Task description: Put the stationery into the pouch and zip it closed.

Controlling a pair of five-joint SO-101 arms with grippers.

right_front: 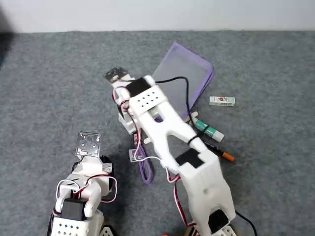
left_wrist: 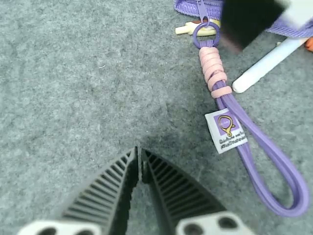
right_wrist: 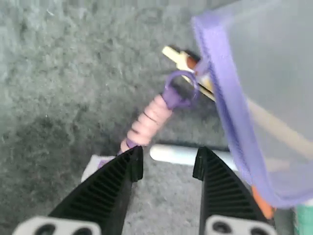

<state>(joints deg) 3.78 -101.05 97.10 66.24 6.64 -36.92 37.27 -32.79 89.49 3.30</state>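
Observation:
The purple mesh pouch (right_front: 182, 73) lies flat at the back of the table, with something pale lying under or in its mesh (right_wrist: 264, 88). Its zipper ring (right_wrist: 178, 90) carries a pink-wrapped purple strap (left_wrist: 264, 161) with a white label (left_wrist: 226, 131). My right gripper (right_wrist: 166, 159) is open just above the pink wrap (right_wrist: 149, 122) and a white pen (right_wrist: 176, 154) beside the pouch's corner. My left gripper (left_wrist: 139, 156) is shut on nothing, low over bare carpet beside the strap. A green-and-white marker (right_front: 209, 130), an orange-tipped pen (right_front: 219, 152) and a small white eraser (right_front: 222, 101) lie outside the pouch.
The right arm (right_front: 162, 123) stretches across the middle and covers the pouch's near corner. The left arm (right_front: 83, 191) stands at the front left. Grey carpet (right_front: 49, 98) lies all around, with open room on the left and at the far right.

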